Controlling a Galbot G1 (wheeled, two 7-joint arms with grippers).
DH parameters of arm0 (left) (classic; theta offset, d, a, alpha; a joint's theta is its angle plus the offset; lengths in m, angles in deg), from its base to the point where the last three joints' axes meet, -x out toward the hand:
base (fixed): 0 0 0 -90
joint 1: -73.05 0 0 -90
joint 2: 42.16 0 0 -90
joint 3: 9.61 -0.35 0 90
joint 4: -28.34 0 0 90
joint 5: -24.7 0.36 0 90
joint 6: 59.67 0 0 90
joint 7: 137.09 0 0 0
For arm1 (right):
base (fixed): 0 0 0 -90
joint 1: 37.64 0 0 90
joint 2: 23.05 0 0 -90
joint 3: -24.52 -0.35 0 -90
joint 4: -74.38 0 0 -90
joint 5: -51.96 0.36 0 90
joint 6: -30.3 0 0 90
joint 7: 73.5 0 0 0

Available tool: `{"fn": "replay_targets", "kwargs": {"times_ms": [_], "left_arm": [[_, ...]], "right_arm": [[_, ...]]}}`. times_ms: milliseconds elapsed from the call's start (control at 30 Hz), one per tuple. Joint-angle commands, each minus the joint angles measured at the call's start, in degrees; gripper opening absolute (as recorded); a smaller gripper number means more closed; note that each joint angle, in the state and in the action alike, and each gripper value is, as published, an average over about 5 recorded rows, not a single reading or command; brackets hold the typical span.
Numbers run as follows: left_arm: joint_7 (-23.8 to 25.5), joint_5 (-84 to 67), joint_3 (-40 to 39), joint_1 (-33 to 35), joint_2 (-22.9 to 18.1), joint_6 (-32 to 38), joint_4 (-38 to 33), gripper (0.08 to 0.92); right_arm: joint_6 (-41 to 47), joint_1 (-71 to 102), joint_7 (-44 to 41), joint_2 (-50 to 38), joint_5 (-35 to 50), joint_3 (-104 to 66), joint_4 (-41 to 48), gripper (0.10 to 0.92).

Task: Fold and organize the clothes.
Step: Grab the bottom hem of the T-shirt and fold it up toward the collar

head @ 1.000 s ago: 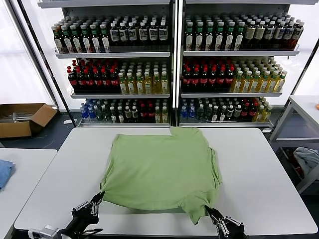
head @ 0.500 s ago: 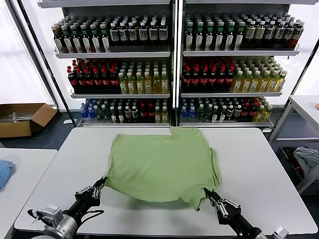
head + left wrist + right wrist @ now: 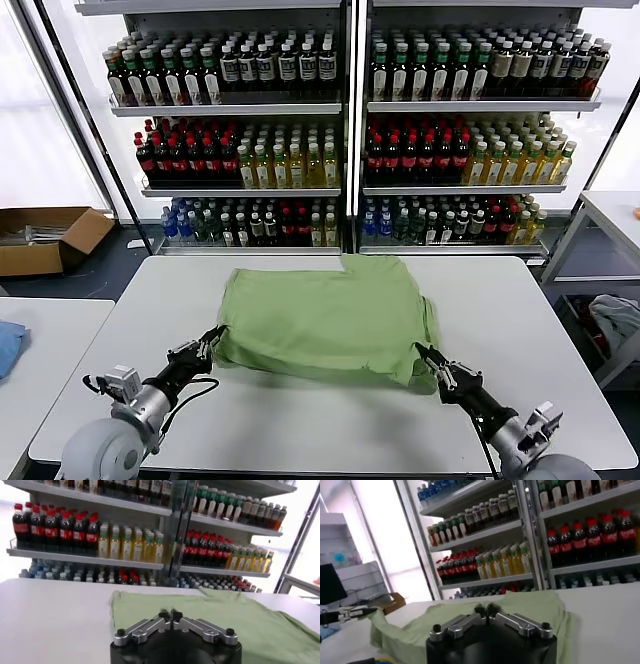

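The clothes are one light green shirt (image 3: 325, 320) lying plain side up on the white table (image 3: 540, 340), its near part doubled over toward the shelves. My left gripper (image 3: 212, 336) is shut on the shirt's near left corner. My right gripper (image 3: 424, 354) is shut on the near right corner. In the left wrist view the left gripper (image 3: 170, 614) has its jaws pressed together, with green fabric (image 3: 235, 622) spreading beyond them. In the right wrist view the right gripper (image 3: 486, 609) is likewise shut, with the shirt (image 3: 530, 607) rumpled ahead of it.
Drink shelves (image 3: 345, 130) full of bottles stand behind the table. A cardboard box (image 3: 45, 235) lies on the floor at the left. A blue cloth (image 3: 8, 345) rests on the neighbouring left table, and a grey-white cloth bundle (image 3: 615, 320) lies at the right.
Both grippers have moved away from me toward the shelves, carrying the shirt's near hem with them. The near edge has lifted off the table front and folded over the shirt.
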Motion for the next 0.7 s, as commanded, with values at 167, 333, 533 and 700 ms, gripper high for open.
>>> {"fn": "replay_targets", "kwargs": {"times_ms": [167, 333, 533, 700], "left_arm": [[0.3, -1.1, -4.6, -10.7, -1.0, -0.8, 14.5, 0.084], [0.5, -0.1, -3.9, -9.7, -1.4, -1.6, 14.4, 0.084], [0.0, 0.3, -1.5, -7.6, -1.4, -2.5, 12.1, 0.136], [-1.0, 0.8, 0.5, -4.5, -1.1, -3.0, 8.7, 0.277]], "right_arm": [[1.7, -14.1, 3.7, 0.7, -2.3, 8.2, 9.9, 0.109], [2.1, -15.5, 5.0, 1.5, -3.6, 9.8, 11.0, 0.2], [2.7, -14.3, 6.4, 1.1, -4.6, 8.6, 10.0, 0.373], [8.7, -9.6, 11.1, 0.3, -7.0, 4.4, 4.2, 0.511]]}}
